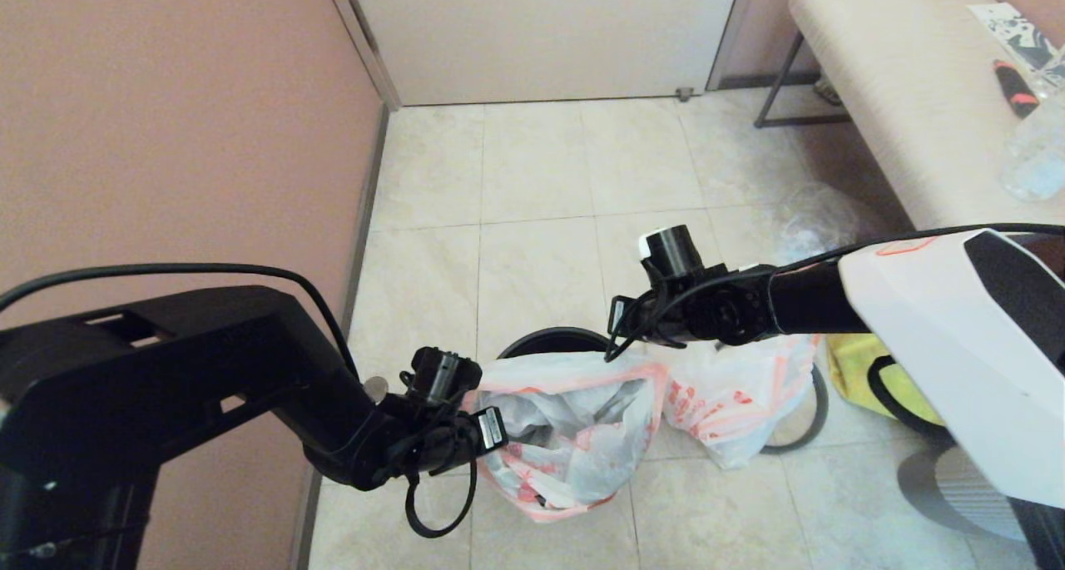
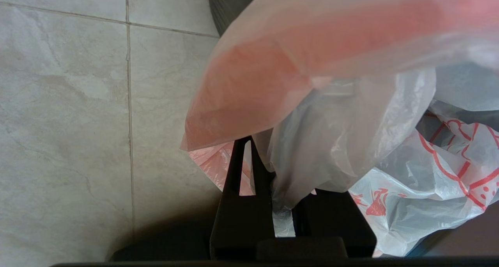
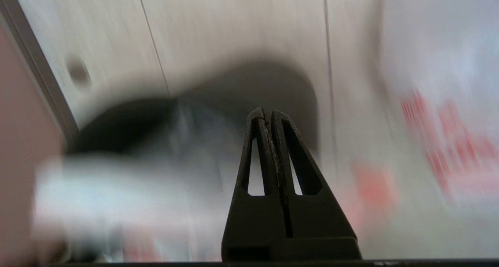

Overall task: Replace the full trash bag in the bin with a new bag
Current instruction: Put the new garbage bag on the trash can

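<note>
1. A pale tiled floor (image 1: pixel 532 220) is seen between a pink wall (image 1: pixel 166 121) on the left and a cream padded bench (image 1: pixel 899 96) at the upper right; a closed pale door (image 1: pixel 541 29) stands at the far end.
2. The bin (image 1: pixel 553 341) is placed on the floor near the middle of the head view; only the far arc of its black rim is seen, the rest being covered by plastic.
3. A translucent white bag with an orange-red hem band and red print, the new bag (image 1: pixel 574 437), is held spread in front of the bin, its mouth pulled open.
4. The left gripper (image 2: pixel 273 173) is found at the left edge of that bag; its fingers are pressed together on a fold of the thin plastic, as the left wrist view shows.
5. The full trash bag (image 1: pixel 736 408) is set on the floor just to the right of the bin, white with red print and lumpy.
6. A thin grey ring (image 1: pixel 811 424) is seen lying on the floor partly under that bag.
7. A yellow tote (image 1: pixel 865 374) is seen further right, partly hidden by the right arm.
8. The right gripper (image 3: pixel 269 117) is held above the bin's far right rim; its fingers are closed tip to tip, and nothing is seen between them.
</note>
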